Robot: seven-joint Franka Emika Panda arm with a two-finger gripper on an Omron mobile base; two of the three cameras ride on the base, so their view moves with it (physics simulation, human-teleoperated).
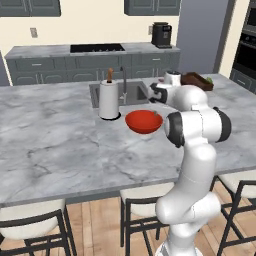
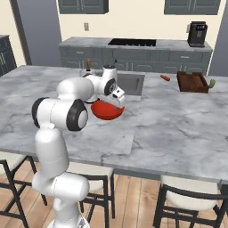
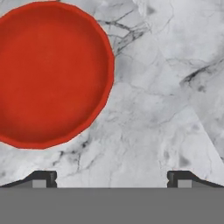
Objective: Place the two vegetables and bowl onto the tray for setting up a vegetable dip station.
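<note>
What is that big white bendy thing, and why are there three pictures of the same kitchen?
The white thing is a robot arm with a two-finger gripper at its end. Two pictures come from cameras riding behind it, one to its left and one to its right. The third comes from a camera on its hand, looking down at the counter.

On the grey counter sits a red bowl, next to a white paper-towel roll. Farther away is a brown tray, with a carrot on the counter on one side and a green cucumber on the other.

The gripper is open above the counter beside the bowl and holds nothing.
</note>
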